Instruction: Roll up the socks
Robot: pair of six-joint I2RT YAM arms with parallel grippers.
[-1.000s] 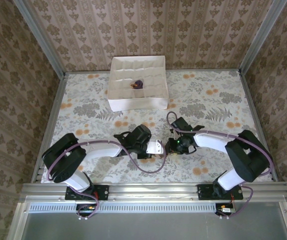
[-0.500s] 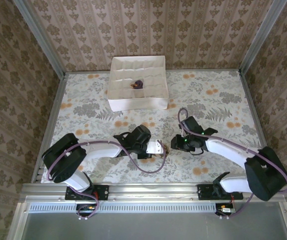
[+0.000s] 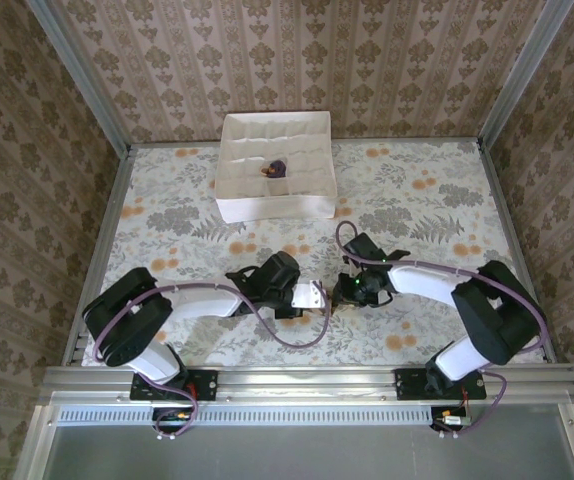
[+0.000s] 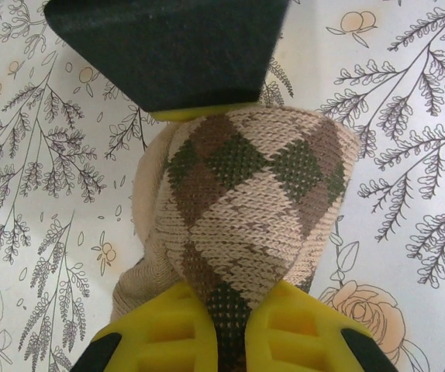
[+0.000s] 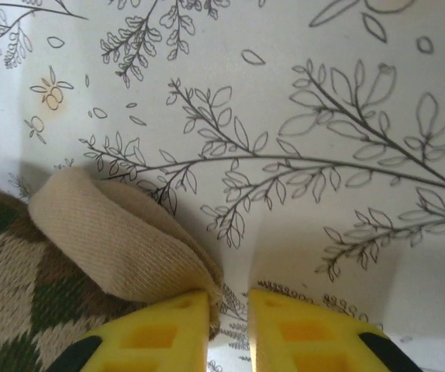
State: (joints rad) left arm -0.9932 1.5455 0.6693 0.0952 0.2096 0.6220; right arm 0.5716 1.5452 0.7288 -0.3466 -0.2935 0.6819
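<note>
down at the near middle of the flowered worktop (image 3: 167,220) the two arms meet nose to nose, and the checked sock (image 4: 246,201) sits between them. the left gripper (image 4: 230,306) has it: the yellow fingers (image 4: 168,337) are closed tight on a gathered end of the knit, with the fabric squeezed into the thin seam between them. from that pinch the sock swells out into a rounded, folded bundle. its long axis runs straight away from the left gripper, and its blunt end points toward the right arm, so it lies roughly crosswise on the worktop as seen from above. the brown, green and tan diamonds face up, and a plain tan fold hangs off the bundle's side and rests on the worktop.

the right gripper (image 5: 229,298) comes in from the opposite side, its dark body and yellow tip touching the far end of the bundle in the left wrist view. its fingers stand only a narrow slit apart. the tan cuff fold lies against the inner edge of one finger, but i cannot tell whether any cloth is actually caught.

well apart, at the far edge, sits a white divided box (image 3: 272,208). the purple sock (image 3: 277,168) is bunched small in a compartment near its middle.
</note>
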